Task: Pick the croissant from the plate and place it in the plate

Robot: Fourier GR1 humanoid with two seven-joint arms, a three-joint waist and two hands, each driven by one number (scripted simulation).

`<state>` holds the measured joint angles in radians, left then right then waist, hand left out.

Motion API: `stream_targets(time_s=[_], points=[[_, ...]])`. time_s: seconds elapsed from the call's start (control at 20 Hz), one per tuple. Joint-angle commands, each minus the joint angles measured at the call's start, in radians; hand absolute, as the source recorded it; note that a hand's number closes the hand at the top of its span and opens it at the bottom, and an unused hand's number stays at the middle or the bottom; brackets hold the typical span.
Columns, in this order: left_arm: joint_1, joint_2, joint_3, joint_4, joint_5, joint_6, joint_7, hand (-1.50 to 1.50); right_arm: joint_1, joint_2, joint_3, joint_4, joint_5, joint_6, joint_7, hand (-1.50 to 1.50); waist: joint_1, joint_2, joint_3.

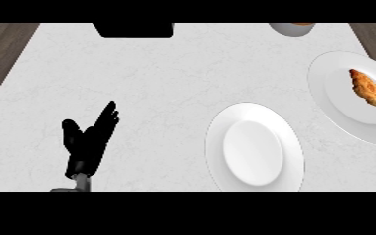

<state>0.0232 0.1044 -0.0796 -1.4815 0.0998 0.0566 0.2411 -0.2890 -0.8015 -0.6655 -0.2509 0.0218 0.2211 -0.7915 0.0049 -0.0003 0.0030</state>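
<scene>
the croissant [363, 86] lies on the far-right plate [330, 87], right of the bare centre plate [253, 147]; which plate is the goal is unclear. left of the centre plate, the left robot hand [89, 142] rests above the tabletop [161, 74], fingers straight, holding nothing; no right hand shows.

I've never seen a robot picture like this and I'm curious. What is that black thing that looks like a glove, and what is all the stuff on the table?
The picture looks down from the robot's head onto a pale counter. The black glove shape is the robot's left hand, open and resting, holding nothing. Its right hand is out of sight. In the middle right sits a white plate with nothing on it. At the right edge, another plate carries a golden croissant. At the top edge there is a dark object and part of something round and grey; I cannot tell what they are.
</scene>
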Motion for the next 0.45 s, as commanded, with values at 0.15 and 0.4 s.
stream_targets(time_s=[0.15,0.4], points=[[0.063,-0.031,-0.03,-0.023,-0.04,0.016,-0.013,0.0,0.123,0.024,0.044,-0.045,-0.015,0.005,-0.063,-1.5,-0.004,0.0,-0.003],[0.058,-0.025,-0.008,-0.02,-0.022,-0.006,0.008,0.0,0.195,0.08,0.068,-0.17,-0.059,-0.018,-0.011,-1.5,-0.01,-0.002,-0.005]])
